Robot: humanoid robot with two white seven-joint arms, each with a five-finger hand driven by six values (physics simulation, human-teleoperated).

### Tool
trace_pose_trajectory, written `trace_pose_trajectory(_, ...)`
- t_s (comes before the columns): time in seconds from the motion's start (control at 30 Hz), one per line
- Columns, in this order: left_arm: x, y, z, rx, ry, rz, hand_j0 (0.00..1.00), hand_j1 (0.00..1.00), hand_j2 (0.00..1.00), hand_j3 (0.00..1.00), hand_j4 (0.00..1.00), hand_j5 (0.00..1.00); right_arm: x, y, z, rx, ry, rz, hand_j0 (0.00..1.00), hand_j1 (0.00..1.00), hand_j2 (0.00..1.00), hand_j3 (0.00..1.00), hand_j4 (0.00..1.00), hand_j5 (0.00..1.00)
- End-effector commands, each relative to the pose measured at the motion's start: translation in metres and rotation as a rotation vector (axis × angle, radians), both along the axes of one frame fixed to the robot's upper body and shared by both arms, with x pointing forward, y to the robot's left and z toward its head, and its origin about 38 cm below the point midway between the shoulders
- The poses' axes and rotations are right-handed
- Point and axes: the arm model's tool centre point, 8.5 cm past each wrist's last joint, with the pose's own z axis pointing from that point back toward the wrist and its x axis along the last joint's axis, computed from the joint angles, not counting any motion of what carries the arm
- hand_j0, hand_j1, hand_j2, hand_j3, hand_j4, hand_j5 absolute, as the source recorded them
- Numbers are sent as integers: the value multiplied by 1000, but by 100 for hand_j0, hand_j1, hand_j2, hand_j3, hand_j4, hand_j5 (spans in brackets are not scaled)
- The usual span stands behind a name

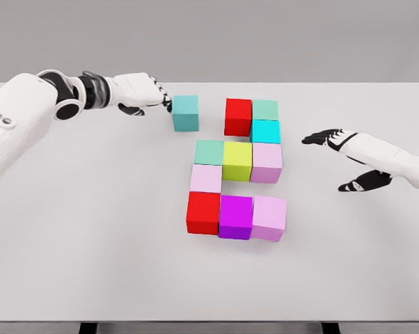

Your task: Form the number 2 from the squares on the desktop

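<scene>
- Head view shows a white desk (91, 243) with eleven colored cubes on it.
- Ten cubes already sit together in the middle. They look like most of a number 2.
- The top row has a red cube (237, 115) and a pale green cube (265, 110) side by side.
- A bright cyan cube (265, 131) sits just under the pale green one, on the right side.
- The middle row has a mint cube (209, 152), a yellow-green cube (237, 161) and a pink cube (266, 162), all touching.
- A pale pink cube (206, 178) sits under the mint one, on the left side.
- The bottom row has a red bottom cube (203, 212), a purple cube (235, 216) and a lilac cube (269, 218).
- One teal cube (186, 113) sits alone, a little way left of the top red cube. I think it belongs at the top left, to finish the top row of the 2.
- The left robot hand (145, 92) is right beside the teal cube. Its fingertips (166, 104) touch the cube's left side. The fingers are not wrapped around it. It looks ready to push the cube to the right.
- The right robot hand (349, 163) floats to the right of the shape, well apart from the cubes. Its fingers are spread and it holds nothing. It seems to be waiting out of the way.
- No words, labels or brand names show anywhere.
</scene>
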Motion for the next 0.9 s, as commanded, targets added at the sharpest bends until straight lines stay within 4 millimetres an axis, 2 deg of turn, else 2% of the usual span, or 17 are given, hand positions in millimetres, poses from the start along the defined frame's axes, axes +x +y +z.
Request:
trace_pose_trajectory(0.0,2,5,-1,-4,3,19,71,71,71,71,71,71,0,-1,0,7,4,-6,100,100,100,100,100,100)
trace_pose_trajectory(0.2,4,9,-2,-4,9,42,71,71,71,71,71,71,0,-1,-1,10,7,-7,100,100,100,100,100,100)
trace_pose_trajectory(0.57,5,-5,-5,-11,17,31,71,71,71,71,71,71,0,-1,-2,14,7,-7,100,100,100,100,100,100)
trace_pose_trajectory(0.63,4,-14,-6,-16,17,15,72,72,72,72,72,72,0,-1,-2,16,8,-7,100,100,100,100,100,100)
trace_pose_trajectory(0.87,4,-24,-7,-19,21,3,71,71,71,71,71,71,0,-1,-2,16,8,-7,100,100,100,100,100,100)
